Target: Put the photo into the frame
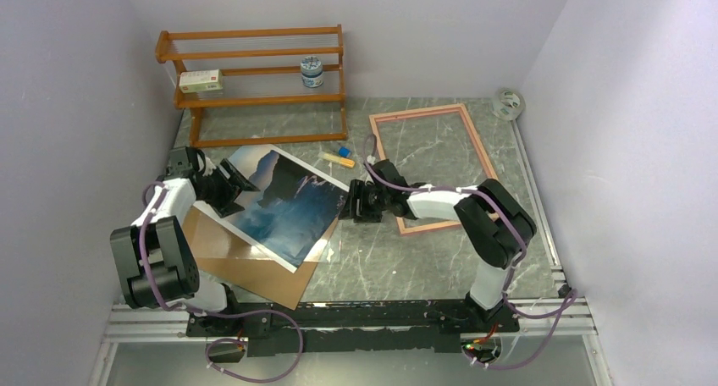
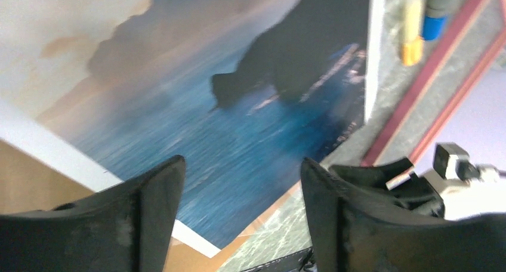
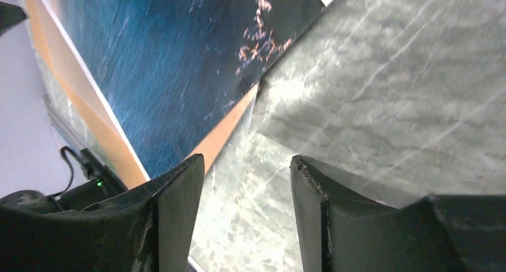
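I see the photo (image 1: 284, 204) on the hardboard sheet (image 1: 245, 272) at the left of the table (image 1: 406, 267), the frame (image 1: 479, 151) to its right, the shelf rack (image 1: 254, 100) behind, and the left gripper (image 1: 230, 187) and right gripper (image 1: 354, 201) flanking the photo.

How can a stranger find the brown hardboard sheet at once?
Start at the orange wooden shelf rack at the table's far left. In front of it lies the large sea-and-mountain photo print; the flat brown hardboard sheet lies partly under it. It alone is plain brown, without picture or border.

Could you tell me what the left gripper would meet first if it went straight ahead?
Probably the photo: the open left gripper points onto its blue sea area, though depth is unclear.
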### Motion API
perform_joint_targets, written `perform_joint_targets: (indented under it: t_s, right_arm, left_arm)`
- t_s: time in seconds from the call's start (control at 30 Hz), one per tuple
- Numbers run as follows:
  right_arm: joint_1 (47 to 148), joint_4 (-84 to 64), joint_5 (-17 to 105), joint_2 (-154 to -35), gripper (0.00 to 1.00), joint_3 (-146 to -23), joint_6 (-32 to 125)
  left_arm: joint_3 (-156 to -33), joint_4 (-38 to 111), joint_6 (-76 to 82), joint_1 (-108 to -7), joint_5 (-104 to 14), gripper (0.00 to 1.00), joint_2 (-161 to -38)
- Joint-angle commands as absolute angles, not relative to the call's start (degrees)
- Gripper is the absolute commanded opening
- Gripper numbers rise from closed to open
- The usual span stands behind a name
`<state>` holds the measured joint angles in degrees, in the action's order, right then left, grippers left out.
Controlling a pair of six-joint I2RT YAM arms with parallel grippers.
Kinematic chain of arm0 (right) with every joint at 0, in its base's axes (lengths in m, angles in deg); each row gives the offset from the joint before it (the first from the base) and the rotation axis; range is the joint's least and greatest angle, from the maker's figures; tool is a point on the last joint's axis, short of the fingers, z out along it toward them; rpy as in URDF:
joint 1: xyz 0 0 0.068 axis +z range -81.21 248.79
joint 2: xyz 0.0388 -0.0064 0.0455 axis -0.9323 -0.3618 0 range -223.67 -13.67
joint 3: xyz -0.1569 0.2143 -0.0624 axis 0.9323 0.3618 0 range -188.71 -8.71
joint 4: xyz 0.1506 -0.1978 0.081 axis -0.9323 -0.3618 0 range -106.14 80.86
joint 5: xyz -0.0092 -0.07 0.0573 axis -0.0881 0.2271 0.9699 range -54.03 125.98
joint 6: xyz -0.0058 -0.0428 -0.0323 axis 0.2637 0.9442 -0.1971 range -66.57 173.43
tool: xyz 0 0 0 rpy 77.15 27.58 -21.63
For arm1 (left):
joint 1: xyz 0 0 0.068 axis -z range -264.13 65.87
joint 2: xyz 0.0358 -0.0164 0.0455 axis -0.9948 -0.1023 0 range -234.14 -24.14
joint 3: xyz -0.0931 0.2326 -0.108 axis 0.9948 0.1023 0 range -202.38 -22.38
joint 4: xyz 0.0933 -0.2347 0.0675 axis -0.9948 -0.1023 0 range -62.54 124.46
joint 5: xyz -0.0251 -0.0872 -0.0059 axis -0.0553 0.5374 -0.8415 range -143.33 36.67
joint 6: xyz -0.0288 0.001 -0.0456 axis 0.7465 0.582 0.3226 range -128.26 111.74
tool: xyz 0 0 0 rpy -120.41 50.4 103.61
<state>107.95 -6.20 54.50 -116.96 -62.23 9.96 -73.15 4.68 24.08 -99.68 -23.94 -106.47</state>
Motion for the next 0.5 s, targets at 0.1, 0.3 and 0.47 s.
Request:
perform_joint_targets:
  t_s: [0.1,0.3,0.47]
  right_arm:
    - [109.30,-0.60,62.82,-117.04,0.55,-56.12,6.08]
    - [111.37,3.95,63.65,-121.15,0.55,-55.47,1.64]
    - [111.51,16.71,67.68,-121.55,0.65,-51.67,-2.08]
  left_arm:
    - [-69.39,-0.64,26.77,-98.84,-42.90,0.62,-107.28]
    - [-67.89,0.43,29.13,-98.63,-43.41,0.61,-108.18]
    - [-65.59,1.37,31.91,-98.63,-41.61,0.59,-110.13]
